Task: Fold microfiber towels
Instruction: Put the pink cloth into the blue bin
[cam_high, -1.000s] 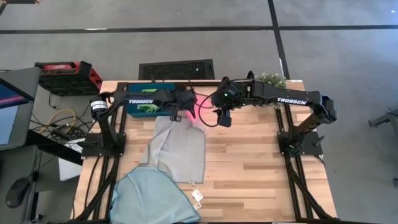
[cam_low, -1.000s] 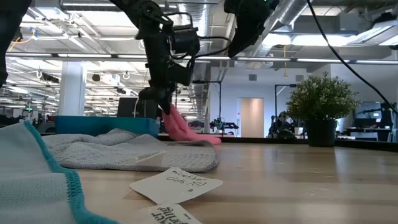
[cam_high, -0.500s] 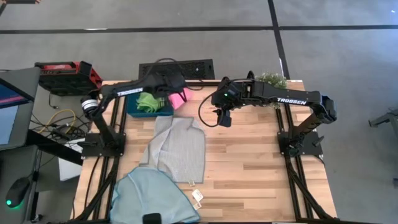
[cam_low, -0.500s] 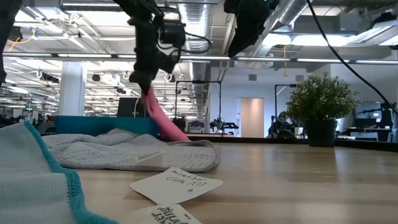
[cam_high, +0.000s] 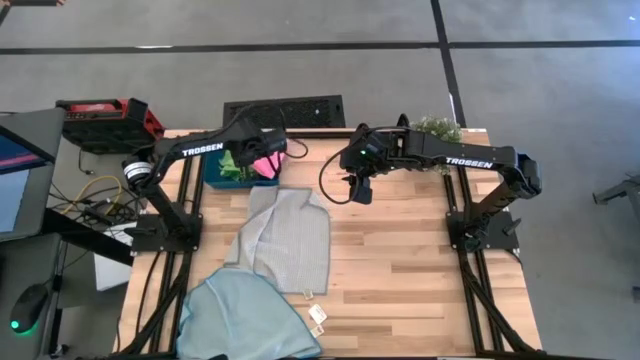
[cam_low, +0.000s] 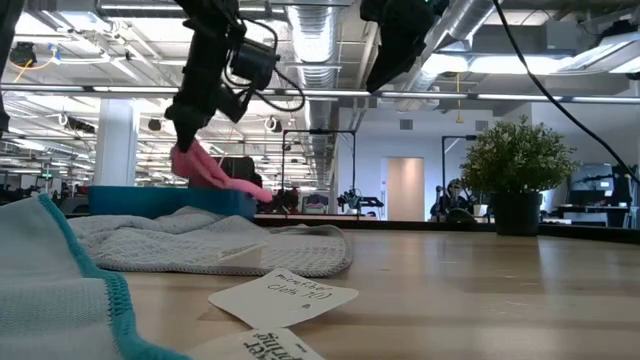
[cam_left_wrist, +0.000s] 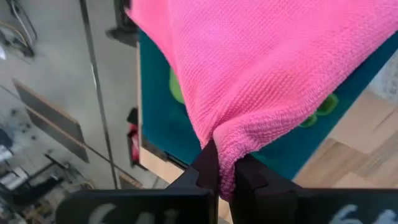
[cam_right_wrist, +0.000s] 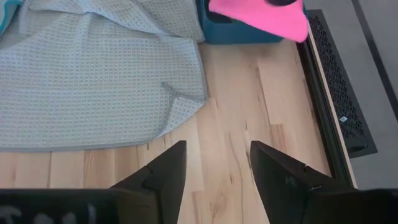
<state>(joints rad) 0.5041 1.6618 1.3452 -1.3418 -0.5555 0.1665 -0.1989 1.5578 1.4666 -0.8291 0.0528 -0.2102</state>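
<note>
My left gripper (cam_high: 262, 152) is shut on the pink towel (cam_high: 267, 164), over the dark teal tray (cam_high: 212, 178) at the table's far left. The bright green towel (cam_high: 236, 165) lies in the tray. In the low view the pink towel (cam_low: 207, 170) hangs below my left gripper (cam_low: 187, 124), just above the tray (cam_low: 150, 200). The pale grey towel (cam_high: 290, 235) lies spread on the table's middle. The light blue towel (cam_high: 245, 315) lies bunched at the near left edge. My right gripper (cam_right_wrist: 214, 180) is open and empty, raised above the table right of the tray (cam_high: 360, 190). My left gripper pinches a bunched fold of the pink towel (cam_left_wrist: 227, 149) between its two fingers (cam_left_wrist: 207, 167); the number of layers cannot be told. The fingers slant down from above. The towel hangs slack below them, clear of the table, over the tray and the green towel (cam_left_wrist: 176, 93).
Two paper tags (cam_high: 318, 318) lie near the grey towel's near edge. A potted plant (cam_high: 435, 127) stands at the far right corner. Bare wood lies right of the grey towel (cam_high: 400, 260).
My left gripper has gone up and toward the table's far left corner with the pink towel, staying shut. The towel's lower end, which rested by the grey towel, has lifted clear and now hangs over the tray.
</note>
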